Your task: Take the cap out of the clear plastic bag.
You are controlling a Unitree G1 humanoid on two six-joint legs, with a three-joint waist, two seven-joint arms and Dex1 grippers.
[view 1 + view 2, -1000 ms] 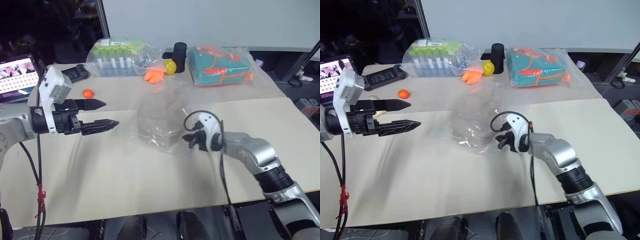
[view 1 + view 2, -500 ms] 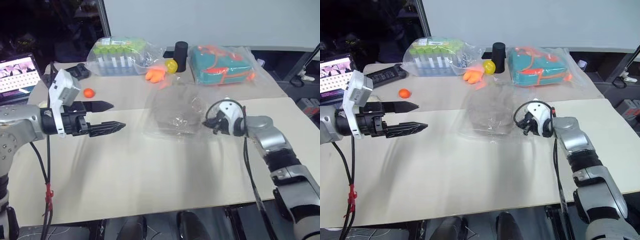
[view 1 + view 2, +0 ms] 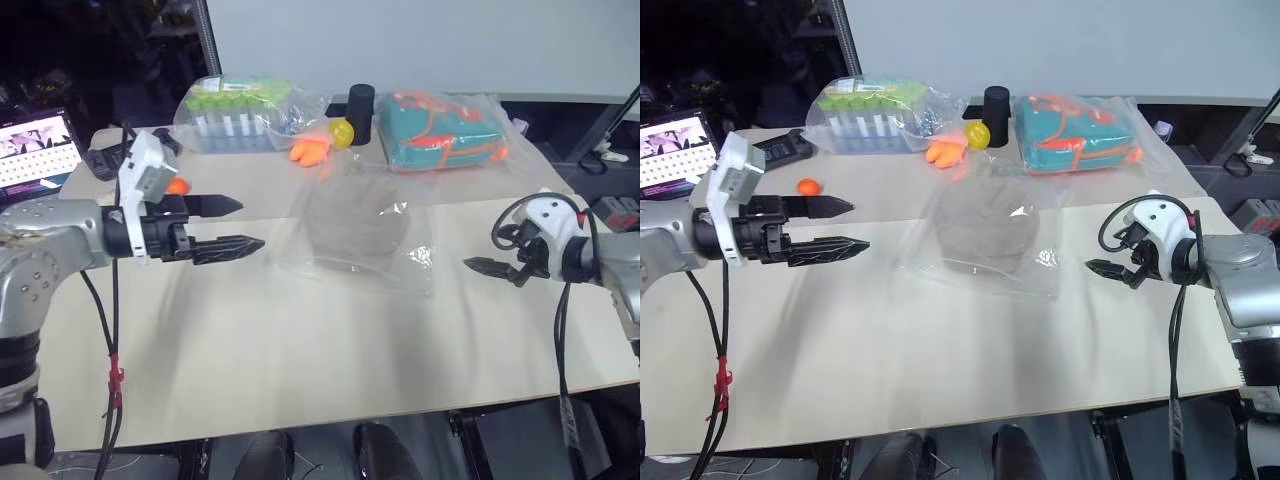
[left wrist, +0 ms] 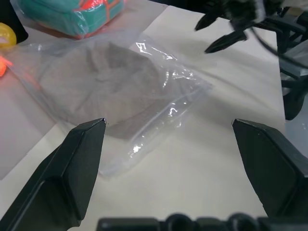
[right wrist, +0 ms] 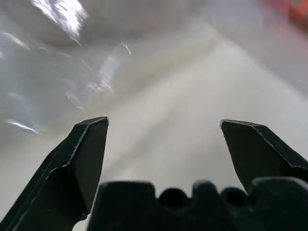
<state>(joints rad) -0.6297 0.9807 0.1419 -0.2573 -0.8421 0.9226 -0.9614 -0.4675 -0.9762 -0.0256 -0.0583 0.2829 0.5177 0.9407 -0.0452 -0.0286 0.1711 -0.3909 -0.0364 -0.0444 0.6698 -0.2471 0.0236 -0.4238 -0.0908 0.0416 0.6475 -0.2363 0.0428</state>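
The clear plastic bag (image 3: pixel 362 243) lies flat and crinkled in the middle of the table. Inside it the cap (image 3: pixel 352 226) shows as a round grey-tan shape; the left wrist view has the same bag (image 4: pixel 159 103) and cap (image 4: pixel 91 82). My left gripper (image 3: pixel 251 224) hovers open to the left of the bag, pointing at it, with nothing between its fingers (image 4: pixel 79 163). To the bag's right, my right gripper (image 3: pixel 1100 258) is open, empty and clear of the plastic. Its fingers (image 5: pixel 79 159) frame bare table.
Along the table's far edge stand a bag of green-capped tubes (image 3: pixel 240 108), a black cylinder (image 3: pixel 360 102), a yellow ball (image 3: pixel 342 132), an orange item (image 3: pixel 309 150) and a bag with a teal-and-orange item (image 3: pixel 442 130). A small orange ball (image 3: pixel 808 186) and a laptop (image 3: pixel 35 150) are at the left.
My right gripper pulled the bag to the right, opened and let it go, then swung right and up away from it. The bag now lies flat. My left gripper edged toward the bag.
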